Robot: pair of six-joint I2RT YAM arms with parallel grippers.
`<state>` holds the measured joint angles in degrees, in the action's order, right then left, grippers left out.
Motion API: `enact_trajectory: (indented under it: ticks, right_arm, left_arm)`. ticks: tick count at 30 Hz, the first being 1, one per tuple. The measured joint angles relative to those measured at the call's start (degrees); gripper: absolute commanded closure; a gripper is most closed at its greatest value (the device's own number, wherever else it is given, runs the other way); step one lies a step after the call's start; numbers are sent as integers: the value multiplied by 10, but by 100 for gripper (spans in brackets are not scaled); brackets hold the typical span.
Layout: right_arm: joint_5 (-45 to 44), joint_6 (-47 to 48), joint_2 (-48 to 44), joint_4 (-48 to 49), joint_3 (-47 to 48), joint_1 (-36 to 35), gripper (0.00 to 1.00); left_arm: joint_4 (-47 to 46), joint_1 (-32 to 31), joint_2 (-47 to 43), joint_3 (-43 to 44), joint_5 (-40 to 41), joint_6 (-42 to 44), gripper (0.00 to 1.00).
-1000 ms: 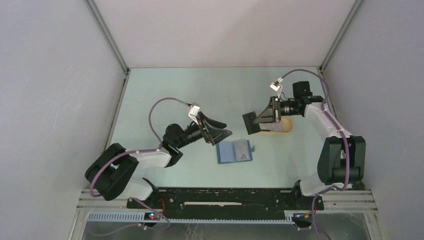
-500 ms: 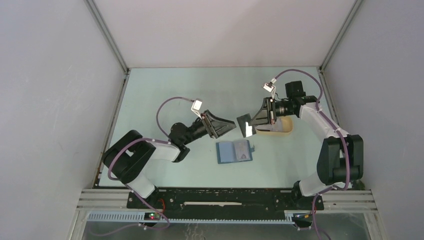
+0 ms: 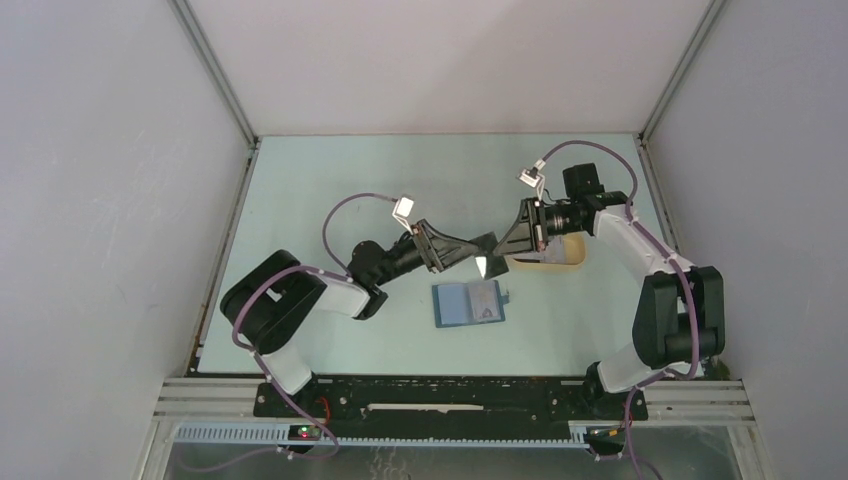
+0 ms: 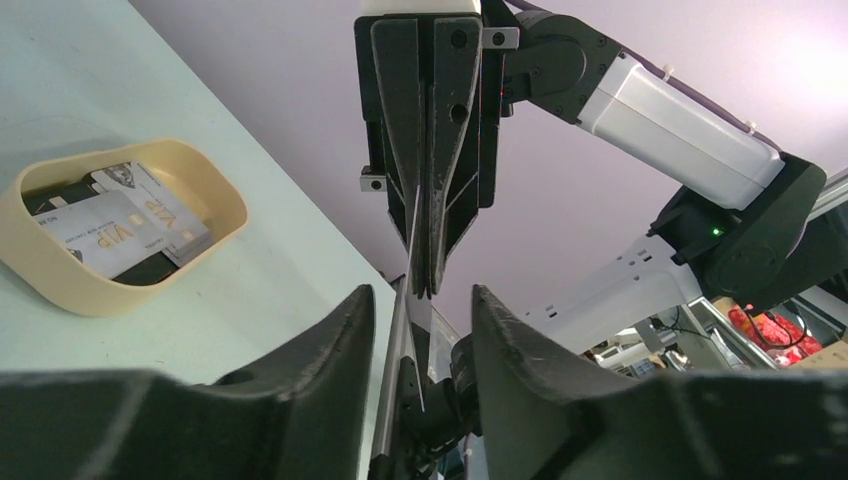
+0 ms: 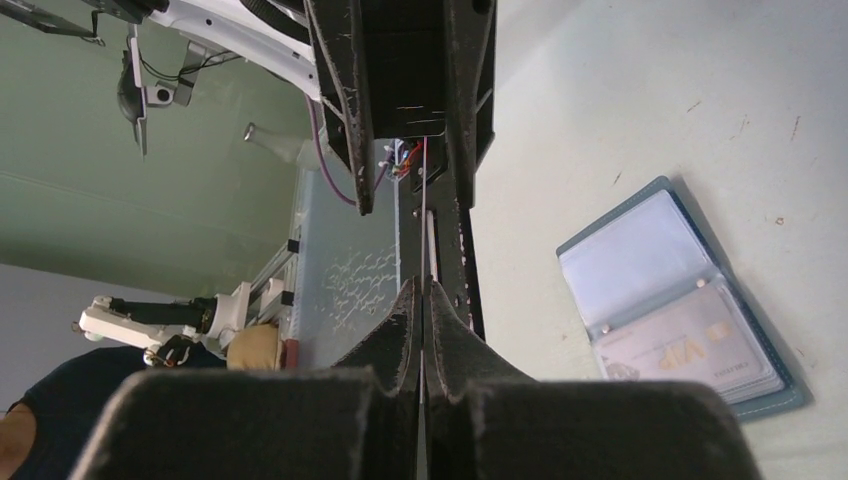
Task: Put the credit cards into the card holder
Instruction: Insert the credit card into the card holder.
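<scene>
Right tool (image 5: 421,300) is clamped on one credit card (image 3: 492,266), held on edge in the air above the tabletop (image 3: 330,200), between the tray (image 3: 577,262) and the card holder (image 3: 469,303). Left tool (image 4: 420,320) meets it head-on, fingers (image 4: 335,335) apart and straddling the free end of that card, gap visible on both sides. The card holder lies open flat on the tabletop, just below the two tools in the top view. One VIP card (image 5: 690,340) already sits in its clear pocket. More cards (image 4: 105,225) are in the beige tray.
</scene>
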<state>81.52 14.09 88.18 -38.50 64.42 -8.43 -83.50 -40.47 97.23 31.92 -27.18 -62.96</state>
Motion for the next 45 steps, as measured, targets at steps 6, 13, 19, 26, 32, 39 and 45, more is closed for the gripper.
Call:
enact_trajectory:
  ticks: [6, 13, 19, 26, 32, 39, 45]
  right_arm:
    - [-10, -3, 6, 1, 0, -8, 86]
    - [-62, 18, 3, -16, 4, -13, 52]
    - [-160, 107, -73, -58, 9, -14, 50]
    - [-177, 416, -243, -80, -118, -34, 51]
    - [-282, 526, -213, -48, -194, -122, 71]
    - [-433, 534, -133, 38, -197, -237, 78]
    - [-513, 533, -79, 61, -197, -266, 79]
  left_arm:
    - [1, -2, 4, 9, 0, -11, 100]
    - [-2, 3, 6, -9, -1, -3, 100]
    - [16, 52, -26, -102, -32, 7, 100]
    - [191, 72, -124, -124, -23, 82, 100]
    - [249, 71, -107, -124, 16, 93, 100]
    - [234, 63, -9, -123, 33, 73, 100]
    - [214, 59, 7, -123, 46, 60, 100]
